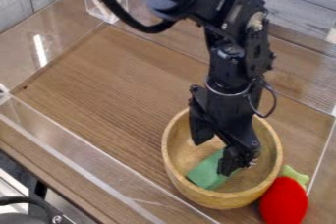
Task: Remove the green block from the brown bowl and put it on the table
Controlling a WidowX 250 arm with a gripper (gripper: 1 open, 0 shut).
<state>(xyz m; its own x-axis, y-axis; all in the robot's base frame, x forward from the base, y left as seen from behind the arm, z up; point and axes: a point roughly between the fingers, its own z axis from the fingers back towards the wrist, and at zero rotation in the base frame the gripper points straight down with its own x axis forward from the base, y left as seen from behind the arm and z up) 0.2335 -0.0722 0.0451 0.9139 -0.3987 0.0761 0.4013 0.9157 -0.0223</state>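
The brown bowl (pixel 179 161) sits near the table's front right. Inside it the green block (pixel 210 173) leans against the inner wall, its upper part hidden behind my gripper. My gripper (pixel 219 154) reaches down into the bowl with its jaws open, one finger on each side of the block's upper end; nothing is held. The table (pixel 105 81) is brown wood-grain planks.
A red strawberry-like toy (pixel 284 199) with green leaves lies just right of the bowl. Low clear acrylic walls (pixel 66 159) border the table. A small clear stand (pixel 105 7) is at the back left.
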